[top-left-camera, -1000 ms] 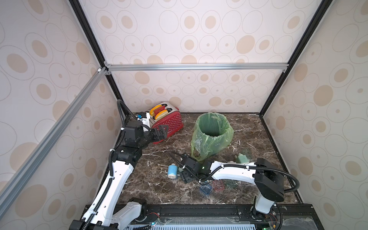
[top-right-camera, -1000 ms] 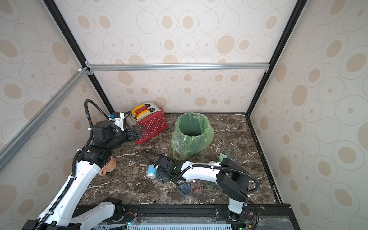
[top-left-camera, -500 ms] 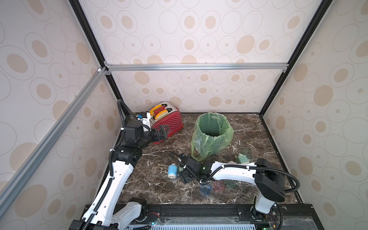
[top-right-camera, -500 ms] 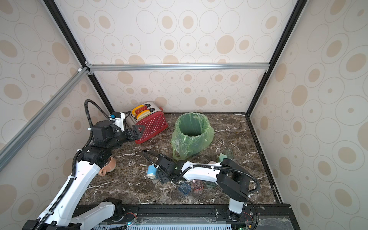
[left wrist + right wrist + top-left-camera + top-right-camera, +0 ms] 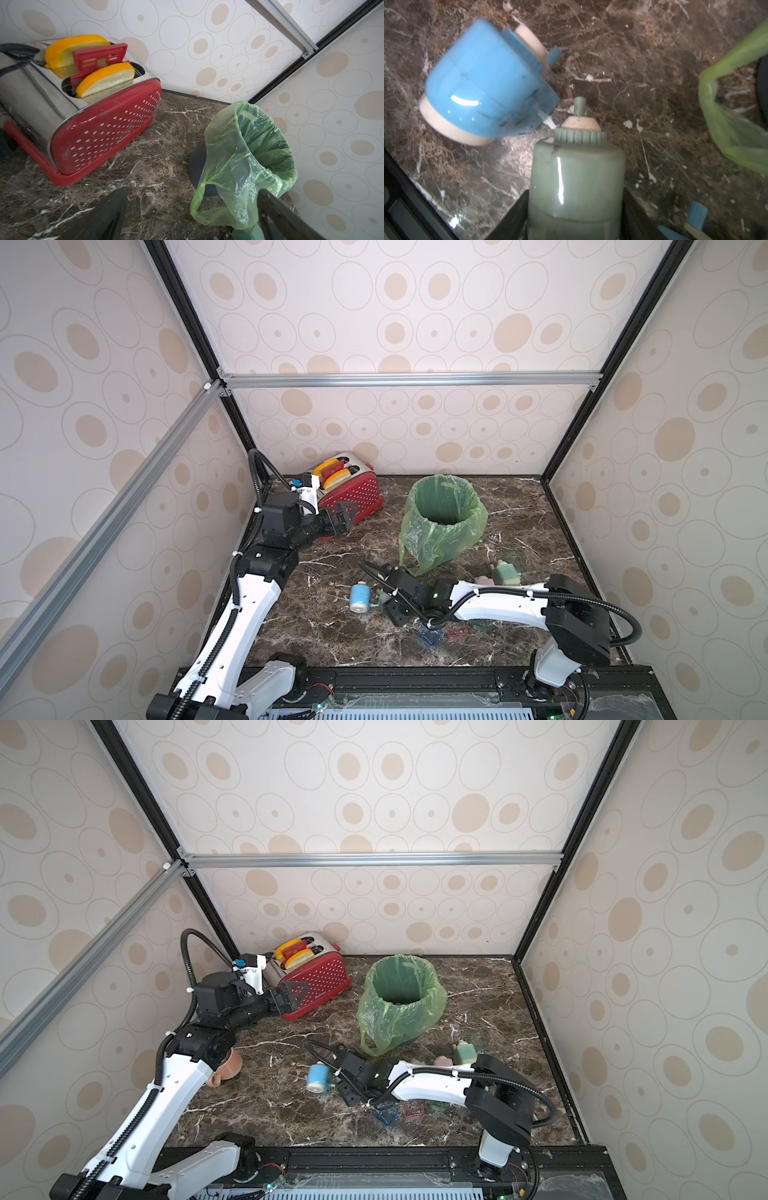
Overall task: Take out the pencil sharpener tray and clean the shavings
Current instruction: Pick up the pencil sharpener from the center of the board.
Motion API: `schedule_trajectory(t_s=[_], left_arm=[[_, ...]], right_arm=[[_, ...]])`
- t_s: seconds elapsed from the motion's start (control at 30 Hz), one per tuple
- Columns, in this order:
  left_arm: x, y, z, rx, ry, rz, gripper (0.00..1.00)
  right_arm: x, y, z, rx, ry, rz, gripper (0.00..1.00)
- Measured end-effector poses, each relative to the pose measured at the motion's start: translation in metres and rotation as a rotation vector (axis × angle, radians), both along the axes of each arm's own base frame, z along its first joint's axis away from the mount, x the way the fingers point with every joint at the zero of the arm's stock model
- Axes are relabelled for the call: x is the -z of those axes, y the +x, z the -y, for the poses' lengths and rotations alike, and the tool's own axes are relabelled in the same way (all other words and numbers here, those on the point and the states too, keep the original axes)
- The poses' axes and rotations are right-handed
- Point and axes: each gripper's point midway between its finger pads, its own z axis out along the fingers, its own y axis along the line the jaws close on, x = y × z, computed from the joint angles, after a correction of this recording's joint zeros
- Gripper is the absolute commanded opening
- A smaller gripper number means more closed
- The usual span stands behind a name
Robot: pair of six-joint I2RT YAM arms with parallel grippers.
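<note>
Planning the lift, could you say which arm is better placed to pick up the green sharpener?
Right: the right gripper brackets the green sharpener, fingers against both sides; the left gripper hangs open near the toaster.

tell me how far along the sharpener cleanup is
Done: a blue tray and a red tray already lie loose near the front. In hand: the right gripper clamps a green sharpener; the left gripper is open, idle. Left: likely pulling its tray, then tipping shavings into the bin.
</note>
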Motion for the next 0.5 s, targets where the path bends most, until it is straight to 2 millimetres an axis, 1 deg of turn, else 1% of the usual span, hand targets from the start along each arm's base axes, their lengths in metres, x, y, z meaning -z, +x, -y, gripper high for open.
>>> schedule_trajectory(t_s=[0.07,0.13,0.17,0.23,0.37,0.43,0.5], left_arm=[[0.001,0.001,0.006,0.029,-0.019,0.002,0.99],[-0.001,0.000,0.012,0.063,-0.044,0.014,0.99],[-0.003,-0.001,0.015,0.081,-0.058,0.023,0.99],[-0.011,-0.003,0.025,0.137,-0.105,0.057,0.99],[-0.029,-0.015,0.051,0.290,-0.194,0.120,0.99],[-0.038,-0.025,0.069,0.383,-0.220,0.151,0.99],[-0.046,-0.042,0.089,0.492,-0.240,0.174,0.99]], right_arm=[[-0.004,-0.005,0.010,-0.020,-0.013,-0.018,0.20],[-0.019,-0.010,0.018,-0.049,0.003,-0.042,0.11],[-0.027,-0.011,0.021,-0.059,0.021,-0.053,0.08],[-0.051,-0.011,0.029,-0.078,0.076,-0.081,0.03],[-0.104,-0.009,0.050,-0.117,0.194,-0.136,0.01],[-0.134,-0.011,0.061,-0.154,0.271,-0.152,0.01],[-0.164,-0.017,0.071,-0.199,0.358,-0.163,0.00]])
